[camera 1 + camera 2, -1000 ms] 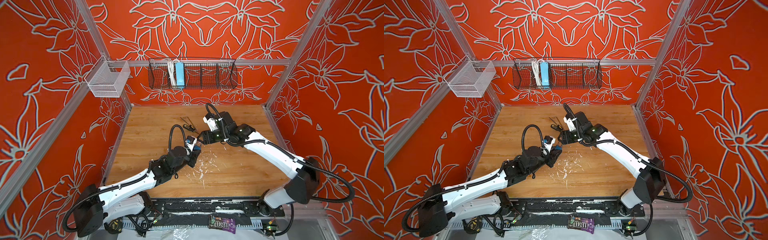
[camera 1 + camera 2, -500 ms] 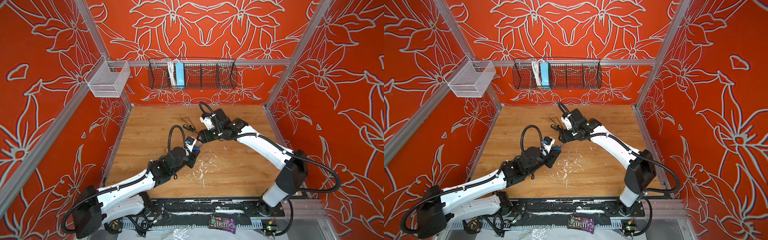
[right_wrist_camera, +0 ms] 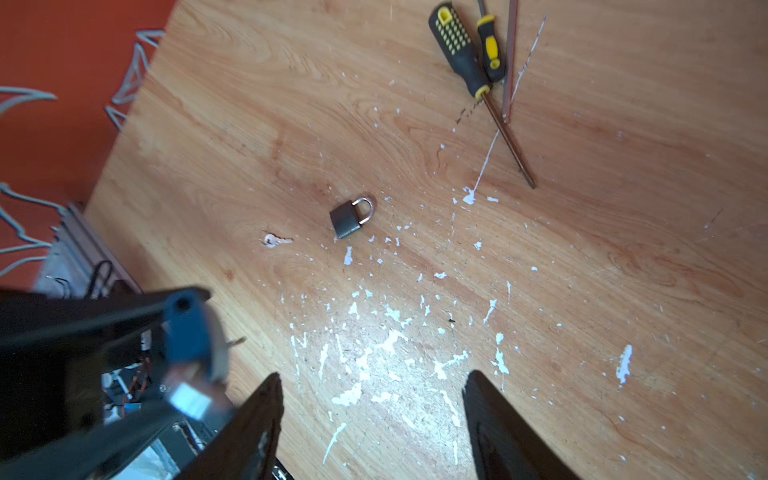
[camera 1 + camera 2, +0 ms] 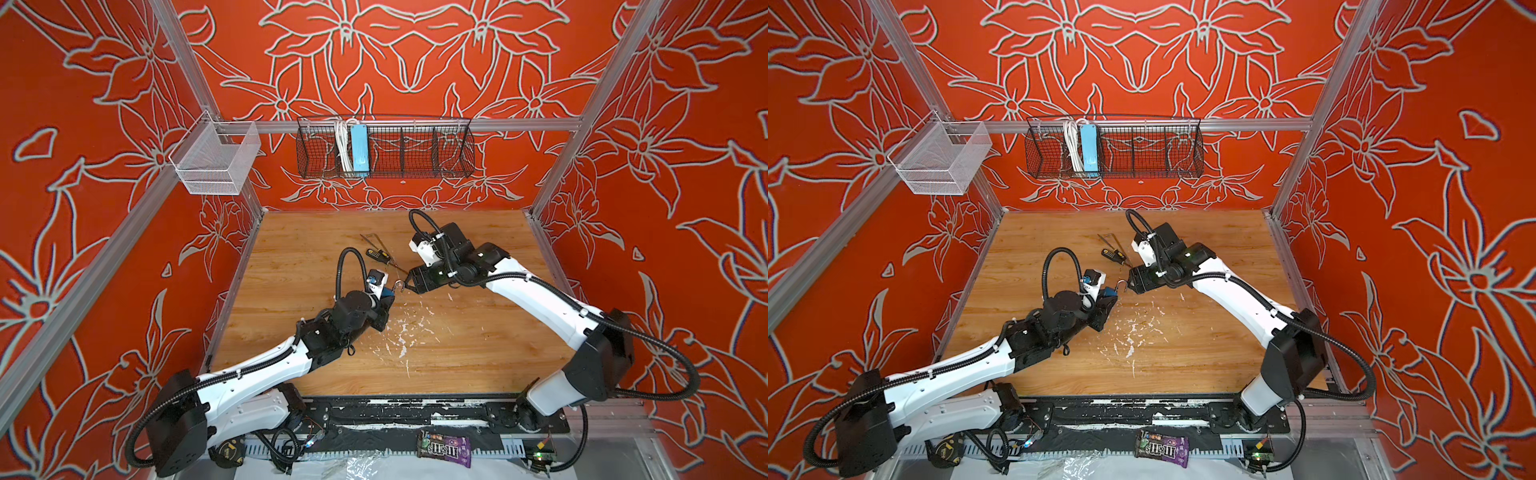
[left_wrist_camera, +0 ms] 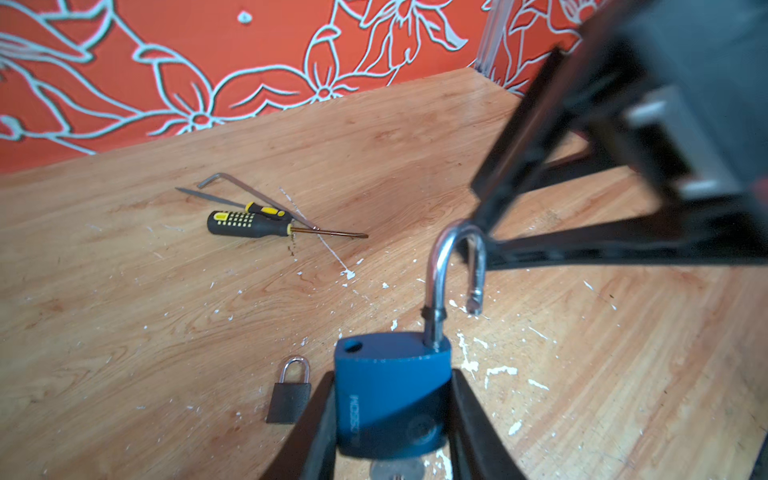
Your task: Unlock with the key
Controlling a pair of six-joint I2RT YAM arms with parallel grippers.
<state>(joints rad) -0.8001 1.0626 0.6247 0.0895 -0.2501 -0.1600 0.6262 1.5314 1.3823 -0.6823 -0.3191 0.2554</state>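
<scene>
Two arms meet over mid-table (image 5: 124, 311). Nearest the base, the left gripper (image 5: 392, 378) clamps the blue padlock (image 5: 390, 399) by its body, held upright above the wood; its shackle (image 5: 436, 270) is raised, with one leg out of the body. The right gripper (image 3: 372, 376) hangs with jaws spread wide and empty, one finger just beside the shackle's top; whether they touch cannot be told. Below lie a grey padlock (image 3: 347, 218), closed, and a small key (image 3: 276, 240) near it but apart. Farther back lie two screwdrivers (image 5: 245, 223) and a hex key (image 5: 232, 180).
</scene>
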